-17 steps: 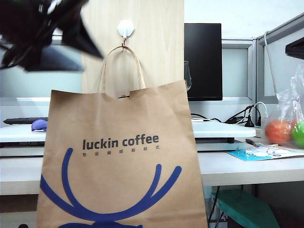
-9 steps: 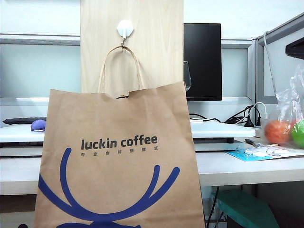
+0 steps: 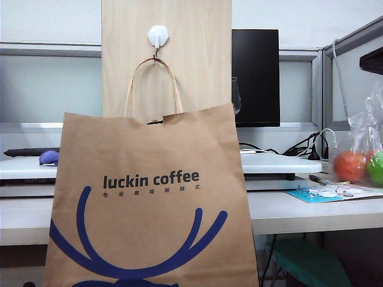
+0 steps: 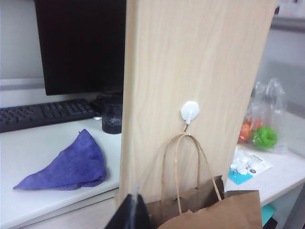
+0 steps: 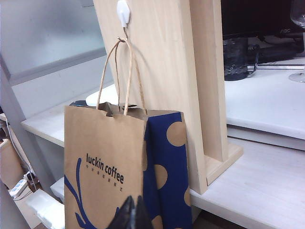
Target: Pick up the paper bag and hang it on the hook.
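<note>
Handles of the paper bag (image 3: 152,197) are now hanging on the hook (image 3: 158,37) of the wooden board (image 3: 197,54), so you are looking at a finished hang. Your left gripper (image 4: 134,214), clenched and empty, is gone from the outside view, sitting back just before the bag's top edge. Your right gripper (image 5: 133,214), pinched together, is idling near the bag's lower front.

The paper bag (image 5: 105,162) hangs by its handles from the hook (image 5: 123,13) on the wooden board (image 5: 167,71). The right pincer (image 5: 133,214), tips together, sits in front of the bag.
</note>
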You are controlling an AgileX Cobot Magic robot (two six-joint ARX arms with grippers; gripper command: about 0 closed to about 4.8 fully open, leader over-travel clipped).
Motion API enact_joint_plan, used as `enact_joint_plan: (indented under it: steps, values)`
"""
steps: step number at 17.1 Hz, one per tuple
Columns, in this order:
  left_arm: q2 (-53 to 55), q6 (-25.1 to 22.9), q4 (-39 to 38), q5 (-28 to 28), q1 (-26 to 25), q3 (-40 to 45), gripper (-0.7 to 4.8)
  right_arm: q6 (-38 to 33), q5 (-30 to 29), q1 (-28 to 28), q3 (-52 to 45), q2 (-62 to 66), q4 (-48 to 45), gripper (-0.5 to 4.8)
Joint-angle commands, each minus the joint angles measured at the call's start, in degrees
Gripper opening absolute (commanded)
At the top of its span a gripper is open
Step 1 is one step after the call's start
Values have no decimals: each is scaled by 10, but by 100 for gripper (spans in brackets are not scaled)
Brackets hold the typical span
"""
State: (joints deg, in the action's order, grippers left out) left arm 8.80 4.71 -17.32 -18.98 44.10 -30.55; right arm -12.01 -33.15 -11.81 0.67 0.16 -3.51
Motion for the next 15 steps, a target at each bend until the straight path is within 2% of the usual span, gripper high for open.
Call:
enact_joint_plan:
  steps: [1,7,8,9,10,11,14,15]
  values:
    - [-19,0,-2,-2,0,-1,-6,0,0,0,-4,0,-6,-1]
    - [-22,0,-2,-3,0,-1,-6,0,0,0,-4,0,-6,0]
    - [-22,-26,-3,-2,-15,-1,-6,0,0,0,-4,0,-6,0]
    - [-22,-111,-2,5,-43,-1,-6,0,0,0,-4,0,-6,0]
    - [-22,-147,-3,15,-80,-1,-6,0,0,0,-4,0,-6,0]
    - [-22,-153,-1,14,-110,-1,-6,0,0,0,-4,0,-6,0]
    - [-23,-152,-9,12,-252,-1,-6,0,0,0,-4,0,-6,0]
    - [-23,-152,-10,11,-276,-1,-6,0,0,0,-4,0,-6,0]
